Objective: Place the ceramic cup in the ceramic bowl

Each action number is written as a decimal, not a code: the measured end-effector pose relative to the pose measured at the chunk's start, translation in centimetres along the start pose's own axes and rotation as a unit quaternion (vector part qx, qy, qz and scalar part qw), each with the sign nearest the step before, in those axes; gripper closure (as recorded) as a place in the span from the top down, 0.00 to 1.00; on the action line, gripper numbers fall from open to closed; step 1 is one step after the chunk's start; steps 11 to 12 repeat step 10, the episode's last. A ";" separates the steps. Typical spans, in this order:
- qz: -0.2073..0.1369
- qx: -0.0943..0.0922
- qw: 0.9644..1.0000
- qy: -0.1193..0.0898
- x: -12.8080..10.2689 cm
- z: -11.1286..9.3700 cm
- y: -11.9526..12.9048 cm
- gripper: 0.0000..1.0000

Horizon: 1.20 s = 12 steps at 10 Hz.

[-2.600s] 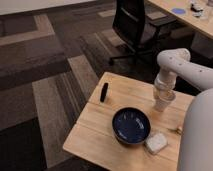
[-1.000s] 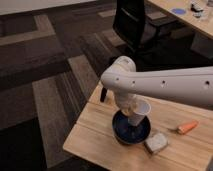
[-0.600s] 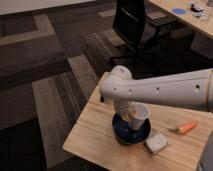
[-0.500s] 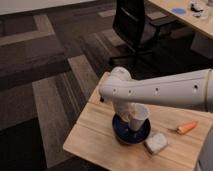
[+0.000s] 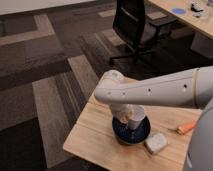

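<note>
A whitish block lies on the table just right of the tool. The tool is opening to release the cup, tilted, over the bowl. An orange object lies farther right. Beyond stands a black chair.

No readable text, labels, brands or numbers anywhere. End effector sits over the ceramic bowl, at the ceramic cup.
</note>
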 end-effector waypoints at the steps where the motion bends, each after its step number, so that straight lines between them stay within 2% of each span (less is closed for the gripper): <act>1: 0.005 0.004 1.000 -0.004 -0.2 -0.4 -0.2 0.65; 2: 0.010 0.009 1.000 -0.005 -0.3 -0.7 -0.4 0.79; 5: 0.019 0.015 1.000 -0.006 -0.3 -1.2 -0.5 0.80; 6: 0.025 0.015 1.000 -0.009 -0.6 -2.0 -0.5 0.80; 7: 0.039 0.005 0.999 -0.019 -1.2 -3.7 -0.6 0.80; 8: 0.060 -0.023 0.997 -0.035 -2.0 -6.1 -0.9 0.80; 9: 0.087 -0.052 0.994 -0.044 -2.5 -7.8 -2.2 0.80; 10: 0.124 -0.080 0.988 -0.045 -2.6 -8.7 -4.1 0.80; 12: 0.124 -0.080 0.988 -0.045 -2.6 -8.7 -4.1 0.80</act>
